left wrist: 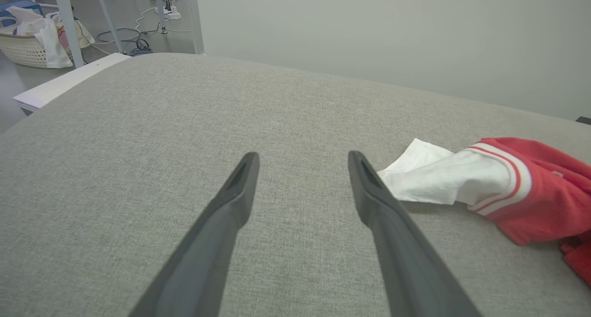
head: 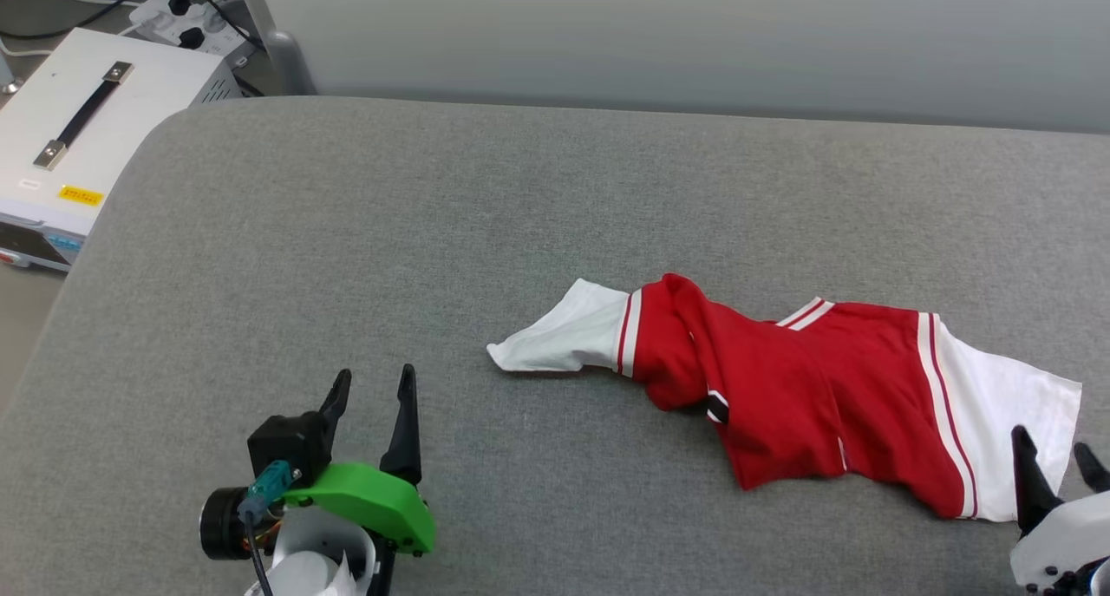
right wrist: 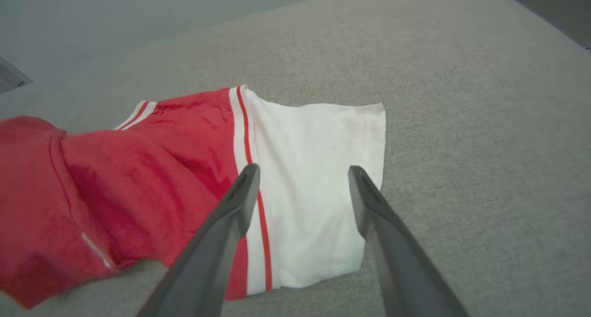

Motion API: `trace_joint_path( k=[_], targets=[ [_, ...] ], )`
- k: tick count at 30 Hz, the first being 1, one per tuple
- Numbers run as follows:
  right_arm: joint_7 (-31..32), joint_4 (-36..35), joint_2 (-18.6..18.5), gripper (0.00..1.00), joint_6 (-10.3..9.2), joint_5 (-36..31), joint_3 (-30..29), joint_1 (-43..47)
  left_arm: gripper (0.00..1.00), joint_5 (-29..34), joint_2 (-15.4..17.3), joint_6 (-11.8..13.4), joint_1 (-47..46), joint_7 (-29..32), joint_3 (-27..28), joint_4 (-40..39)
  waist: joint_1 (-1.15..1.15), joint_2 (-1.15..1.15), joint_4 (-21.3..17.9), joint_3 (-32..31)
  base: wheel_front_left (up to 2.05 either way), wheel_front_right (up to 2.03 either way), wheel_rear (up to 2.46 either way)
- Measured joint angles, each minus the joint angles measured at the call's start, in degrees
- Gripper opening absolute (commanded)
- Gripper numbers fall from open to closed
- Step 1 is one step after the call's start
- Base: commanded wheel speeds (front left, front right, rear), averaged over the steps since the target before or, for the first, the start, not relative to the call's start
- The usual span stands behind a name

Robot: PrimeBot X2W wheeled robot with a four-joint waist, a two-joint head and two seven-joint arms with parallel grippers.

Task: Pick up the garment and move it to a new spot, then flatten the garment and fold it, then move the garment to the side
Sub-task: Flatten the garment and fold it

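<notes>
The garment (head: 780,379) lies bunched and twisted on the grey tabletop (head: 347,232), so the step in hand looks to be the first pick-up. To do it well, the right gripper (head: 1051,440) should probably come down over the broad white sleeve (head: 1006,422) near its striped seam and pinch both layers. A bite at the thin outer hem could slip. The left gripper (head: 375,373) would do best to reach across to the pointed white sleeve (head: 572,327), so that both ends rise together.

Both grippers are spread wide and hold nothing. In the right wrist view the right gripper (right wrist: 300,167) hovers right over the broad sleeve. In the left wrist view the left gripper (left wrist: 302,155) has bare tabletop between its fingers, with the pointed sleeve (left wrist: 429,178) just beside its right finger.
</notes>
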Motion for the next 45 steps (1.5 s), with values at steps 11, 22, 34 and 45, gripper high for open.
trace_joint_path(
  k=[11,22,34,45],
  targets=[
    [-7.1,-12.73,2.77,1.0,0.01,-6.04,6.06,-0.04,1.0,-4.13,4.0,-2.26,-4.54,18.19,-0.23,-0.91,0.0,0.0,-2.64,-0.26,0.0,0.0,0.0],
    [-7.76,-19.33,1.08,1.0,0.01,-5.73,16.81,-1.73,1.0,-5.43,6.82,-5.93,-18.12,36.45,-6.15,3.32,0.0,0.0,-7.13,5.27,0.0,0.0,0.0],
    [-8.09,-17.6,0.49,1.0,0.0,-4.11,18.45,-3.58,1.0,-3.38,10.92,-8.58,-26.7,52.57,-17.16,11.14,0.0,0.0,-10.67,10.66,0.0,0.0,0.0],
    [-6.9,-14.35,0.49,1.0,0.01,-2.2,14.91,-3.61,0.0,-5.46,13.46,-8.29,-26.76,49.71,-25.02,8.64,0.0,0.0,-10.27,9.6,0.0,0.0,0.0]
  ],
)
